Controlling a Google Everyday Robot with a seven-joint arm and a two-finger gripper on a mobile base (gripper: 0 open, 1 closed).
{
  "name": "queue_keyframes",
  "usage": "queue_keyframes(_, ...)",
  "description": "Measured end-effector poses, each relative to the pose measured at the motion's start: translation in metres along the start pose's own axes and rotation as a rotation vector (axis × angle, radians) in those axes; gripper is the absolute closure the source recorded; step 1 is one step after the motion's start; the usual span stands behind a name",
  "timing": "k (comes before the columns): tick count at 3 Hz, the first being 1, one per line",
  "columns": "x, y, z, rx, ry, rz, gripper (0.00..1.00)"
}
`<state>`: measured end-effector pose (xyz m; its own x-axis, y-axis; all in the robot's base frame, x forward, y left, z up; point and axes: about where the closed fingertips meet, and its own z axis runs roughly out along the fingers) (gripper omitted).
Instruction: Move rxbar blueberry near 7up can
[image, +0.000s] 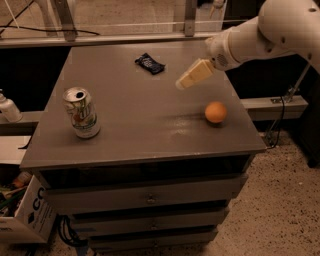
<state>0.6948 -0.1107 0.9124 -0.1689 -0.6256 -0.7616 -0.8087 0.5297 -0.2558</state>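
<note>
The rxbar blueberry (149, 63) lies flat at the upper middle of the frame, near the back edge of the grey table (135, 135), well apart from the upright 7up can (81, 113) at left centre. The gripper (183, 83) hangs above the table just right of the bar; how far open it is cannot be told. An orange ball (215, 112) sits lower right of it.

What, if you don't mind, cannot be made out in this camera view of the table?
All in the camera view:
rxbar blueberry: the wrapper lettering is too small to read.
White bottle: partly cut off by the left edge.
Arm: its upper part is cut off by the right edge.
Claw, which hovers between the rxbar blueberry and the orange ball: its underside faces away.
</note>
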Motion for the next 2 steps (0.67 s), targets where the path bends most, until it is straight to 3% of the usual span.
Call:
queue_keyframes(1,-0.018,-0.014,0.039,-0.014,-0.017,0.005,0.00)
queue_keyframes(2,-0.028,-0.019,0.086,-0.045,0.013,-0.004,0.00)
